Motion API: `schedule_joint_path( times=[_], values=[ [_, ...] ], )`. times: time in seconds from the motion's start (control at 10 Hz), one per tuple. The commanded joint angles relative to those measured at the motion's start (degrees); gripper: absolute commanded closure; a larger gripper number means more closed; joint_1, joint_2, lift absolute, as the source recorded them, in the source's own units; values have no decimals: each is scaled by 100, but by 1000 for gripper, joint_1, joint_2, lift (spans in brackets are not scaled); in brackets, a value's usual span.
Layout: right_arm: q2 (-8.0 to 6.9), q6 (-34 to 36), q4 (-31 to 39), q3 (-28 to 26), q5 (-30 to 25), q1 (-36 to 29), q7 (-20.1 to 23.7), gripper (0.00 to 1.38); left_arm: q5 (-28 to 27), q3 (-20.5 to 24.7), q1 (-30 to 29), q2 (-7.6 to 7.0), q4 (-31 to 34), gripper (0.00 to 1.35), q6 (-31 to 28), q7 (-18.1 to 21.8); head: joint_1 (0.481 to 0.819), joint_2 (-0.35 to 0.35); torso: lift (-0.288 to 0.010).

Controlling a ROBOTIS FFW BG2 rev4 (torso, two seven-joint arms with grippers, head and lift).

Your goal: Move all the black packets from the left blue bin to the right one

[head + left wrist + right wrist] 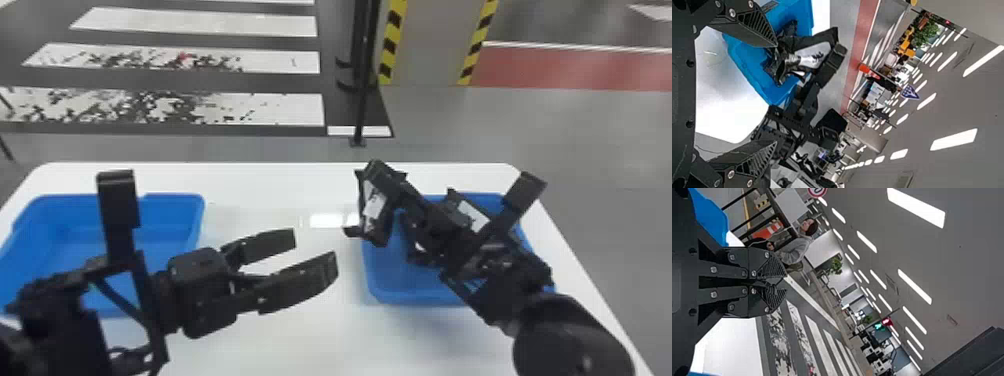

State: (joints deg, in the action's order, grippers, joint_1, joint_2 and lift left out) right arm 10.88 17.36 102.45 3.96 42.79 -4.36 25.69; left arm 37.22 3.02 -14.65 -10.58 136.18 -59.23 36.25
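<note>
At the right bin, on the side toward mid-table, a black packet with a white label sits tilted up by the rim. Cannot tell whether it leans on the heap or hangs from the fingertips. A second packet, also labelled, shows beyond the right arm. Left wrist view: black film, creased and glossy, bunched over the bin.

Handling, judged from look: light, thin-skinned, limp at the edges, somewhat stiffer across the label. The sheen suggests a slippery surface; flat pads could slide on it. Contents unknown, so squeeze moderately. Best hold: a fold or free edge well inboard of the seam, one finger each side, lift straight. Avoid the smooth label face. Corners may snag on the rim or a neighbour; tearing possible if dragged.

Right gripper: fingers drawn together, tips practically meeting; cannot tell if any film is nipped between. Left gripper: fingers well apart, nothing between them, over the table between the bins.

Left bin: blue floor in sight, part of it behind the left arm. Judgement: task near its end, with the tilted packet as the loose item. Next move would call for settling it inward past the rim, then opening the right gripper low and backing away slowly, so that no film follows the pads. Worth checking the covered part of the left bin for a leftover.
</note>
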Motion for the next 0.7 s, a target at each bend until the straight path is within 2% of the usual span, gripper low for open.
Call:
schedule_joint_path(
  times=[0.0,0.1,0.3,0.4,0.5,0.6],
  values=[
    [-33,-217,-703,-87,-314,324,-2,1276,60,190,-194,47,156,131,116,13,695,-87,-154],
    [-95,-245,-914,-419,-840,408,-11,1276,60,315,-264,73,255,131,200,31,695,-98,-154],
    [-139,-245,-1168,-704,-1217,408,-37,1276,60,544,-419,117,409,131,285,40,695,-132,-154],
    [-148,-245,-1280,-727,-1205,394,-46,1122,83,612,-503,135,437,133,369,57,695,-147,-154],
    [-156,-302,-1322,-727,-1159,338,-37,700,117,658,-559,153,452,131,510,75,695,-153,-154],
    [-183,-583,-1280,-762,-1262,211,-46,360,117,727,-601,161,466,131,678,93,695,-153,-154]
  ],
)
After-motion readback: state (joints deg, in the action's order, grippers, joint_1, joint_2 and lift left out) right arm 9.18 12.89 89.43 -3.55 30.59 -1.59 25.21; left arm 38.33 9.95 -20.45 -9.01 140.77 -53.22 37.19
